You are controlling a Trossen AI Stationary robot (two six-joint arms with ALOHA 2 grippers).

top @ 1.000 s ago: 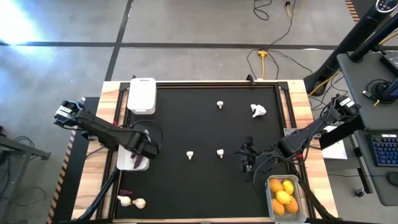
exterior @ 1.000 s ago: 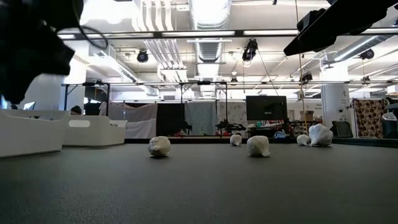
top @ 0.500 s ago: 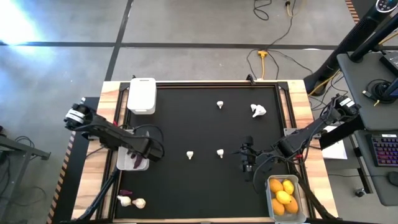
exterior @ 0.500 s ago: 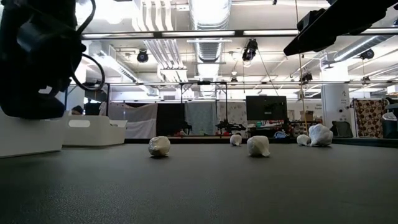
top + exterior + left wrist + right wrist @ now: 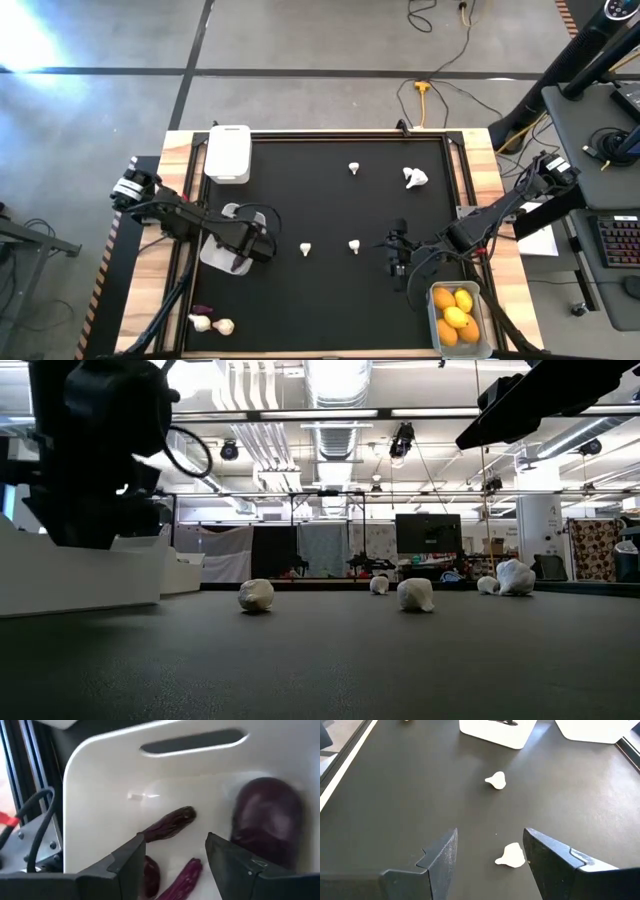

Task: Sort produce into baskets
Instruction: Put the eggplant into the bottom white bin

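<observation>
My left gripper (image 5: 175,857) stands open over the inside of a white basket (image 5: 100,785) at the mat's left edge (image 5: 212,250). On the basket's floor lie dark purple eggplants: a big rounded one (image 5: 267,822) and thin ones (image 5: 167,824) (image 5: 182,877). In the low view the left arm (image 5: 95,450) hangs above that basket (image 5: 80,575). My right gripper (image 5: 397,255) hovers open over the mat, with two garlic bulbs (image 5: 496,780) (image 5: 511,856) ahead of it. More garlic (image 5: 354,168) (image 5: 415,178) rests on the mat farther back. My left gripper reaches down into the white basket from above, its fingers (image 5: 127,865) over the eggplants. Whether they touch the basket or an eggplant, I cannot tell.
A second white basket (image 5: 228,153) stands at the far left corner. A clear basket (image 5: 437,318) with yellow and orange fruits (image 5: 455,315) sits at the near right. Two garlic bulbs (image 5: 212,324) and a purple piece (image 5: 203,310) lie on the mat, near left.
My left gripper has gone down and toward the table's right, into the white basket. The basket has shifted a little toward the right and turned slightly; in the low view it now shows larger.
</observation>
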